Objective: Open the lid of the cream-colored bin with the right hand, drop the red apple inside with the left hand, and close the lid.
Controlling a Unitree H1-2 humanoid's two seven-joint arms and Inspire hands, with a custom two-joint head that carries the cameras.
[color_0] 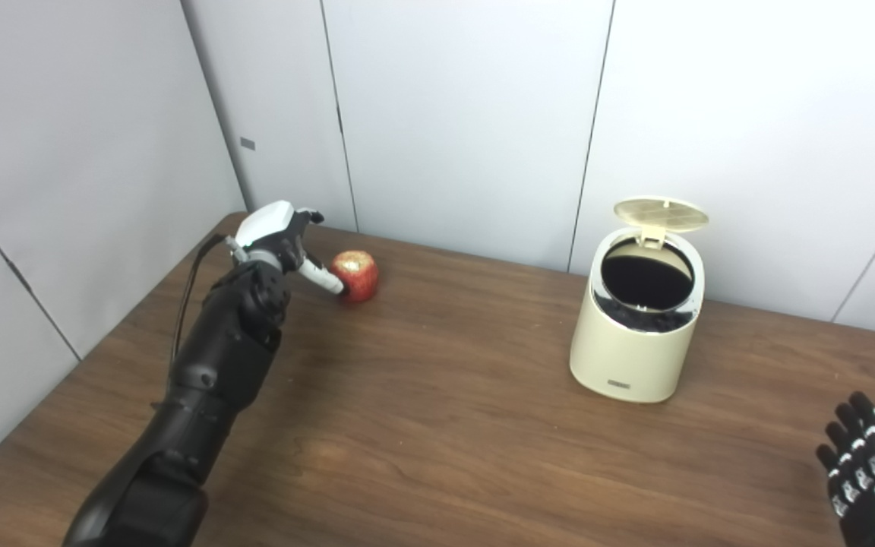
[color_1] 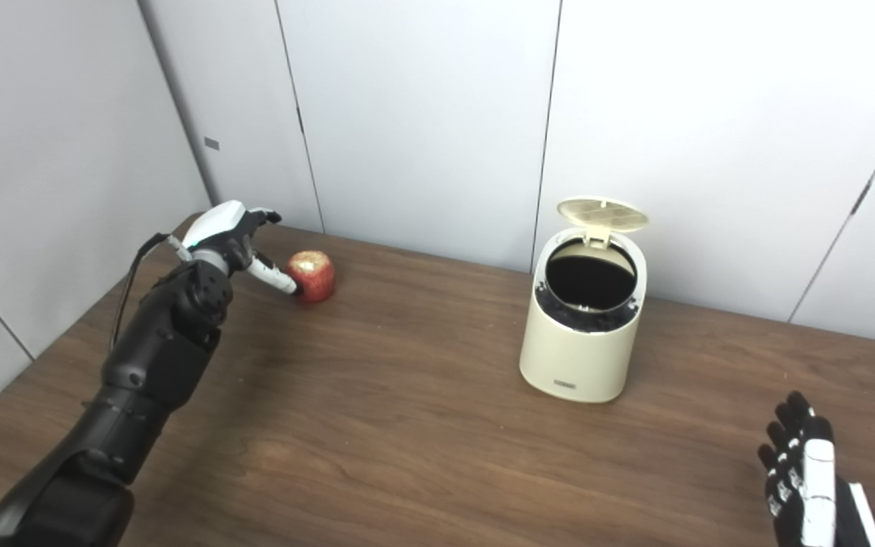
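Observation:
The cream-colored bin (color_0: 635, 334) stands right of the table's middle with its round lid (color_0: 661, 214) tipped up and back, showing a dark inside. A red apple (color_0: 356, 275) rests on the table at the far left. My left hand (color_0: 282, 235) is right beside the apple on its left, fingers apart, with its thumb reaching to the apple's near side; it does not enclose it. At the near right corner my right hand (color_0: 867, 471) hovers low, fingers spread and empty, well away from the bin.
The brown wooden table (color_0: 437, 425) is backed by pale wall panels (color_0: 453, 114) close behind the bin and the apple. The table's left edge runs just beside my left arm (color_0: 202, 380).

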